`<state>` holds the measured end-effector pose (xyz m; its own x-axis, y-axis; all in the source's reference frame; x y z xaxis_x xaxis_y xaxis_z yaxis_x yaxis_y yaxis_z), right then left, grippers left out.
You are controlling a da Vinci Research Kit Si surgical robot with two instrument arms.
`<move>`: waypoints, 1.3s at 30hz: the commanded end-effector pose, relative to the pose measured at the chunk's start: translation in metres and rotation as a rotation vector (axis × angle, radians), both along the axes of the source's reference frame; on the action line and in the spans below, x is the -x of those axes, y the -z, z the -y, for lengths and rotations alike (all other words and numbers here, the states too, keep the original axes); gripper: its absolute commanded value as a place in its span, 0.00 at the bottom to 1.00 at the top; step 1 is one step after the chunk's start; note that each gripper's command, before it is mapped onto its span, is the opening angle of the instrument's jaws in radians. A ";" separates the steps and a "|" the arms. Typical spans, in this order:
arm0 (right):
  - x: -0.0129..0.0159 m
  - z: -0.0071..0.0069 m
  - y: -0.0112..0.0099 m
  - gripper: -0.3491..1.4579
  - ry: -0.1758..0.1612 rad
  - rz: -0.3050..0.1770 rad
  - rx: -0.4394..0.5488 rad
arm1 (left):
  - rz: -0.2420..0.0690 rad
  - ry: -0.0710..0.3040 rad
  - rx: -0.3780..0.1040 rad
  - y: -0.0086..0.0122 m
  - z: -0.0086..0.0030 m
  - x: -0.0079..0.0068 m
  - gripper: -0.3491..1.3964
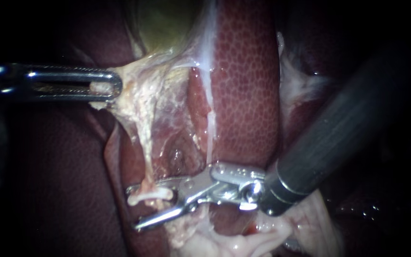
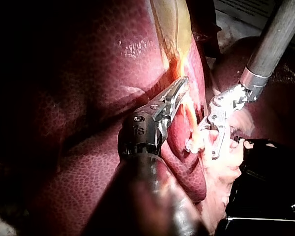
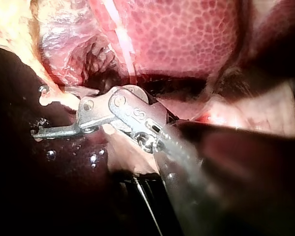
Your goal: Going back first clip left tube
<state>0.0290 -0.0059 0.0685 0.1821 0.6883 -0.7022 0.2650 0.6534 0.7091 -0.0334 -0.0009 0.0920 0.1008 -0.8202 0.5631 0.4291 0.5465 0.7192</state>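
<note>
Nearest, the right instrument [image 1: 134,208] comes in from the right. Its pincer stands wide, with the white clip [image 1: 149,195] between its jaws, set across the low end of the left tube [image 1: 141,150]. Farther left, the left instrument's [image 1: 105,86] pincer clamps pale tissue [image 1: 134,90]. Beyond lie the liver [image 1: 248,85] and gallbladder [image 1: 167,24].

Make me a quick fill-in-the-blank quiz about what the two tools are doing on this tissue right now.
The left tool has jaws ___ on pale tissue.
The right tool has jaws standing ___, gripping nothing.
Its shaft enters the endoscope view from the upper ___.
The speckled red organ behind it is the ___.
Missing words: shut, open, right, liver.
</note>
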 end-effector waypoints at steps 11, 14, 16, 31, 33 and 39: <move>0.0013 -0.0024 -0.0003 0.52 -0.025 -0.006 0.059 | -0.001 0.000 0.000 0.0001 0.0000 0.0000 0.00; 0.0019 -0.0030 -0.0002 0.52 -0.027 -0.007 0.061 | 0.000 0.000 0.000 0.0001 0.0001 -0.0001 0.00; 0.0024 -0.0033 0.0000 0.52 -0.028 -0.009 0.064 | 0.000 0.000 0.000 0.0001 0.0001 -0.0001 0.00; 0.0141 -0.0075 0.0044 0.52 -0.032 0.012 0.168 | 0.001 -0.001 0.000 -0.0001 0.0000 -0.0003 0.00; 0.0157 -0.0083 0.0051 0.52 -0.033 0.024 0.180 | 0.000 -0.001 0.000 -0.0001 0.0000 -0.0003 0.00; 0.0195 -0.0103 0.0079 0.52 -0.042 0.052 0.222 | 0.000 -0.001 0.001 -0.0002 0.0001 -0.0002 0.00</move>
<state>0.0090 0.0047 0.0601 0.1959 0.5201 -0.8314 0.1989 0.8091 0.5530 -0.0332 -0.0009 0.0922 0.1015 -0.8197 0.5638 0.4278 0.5476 0.7191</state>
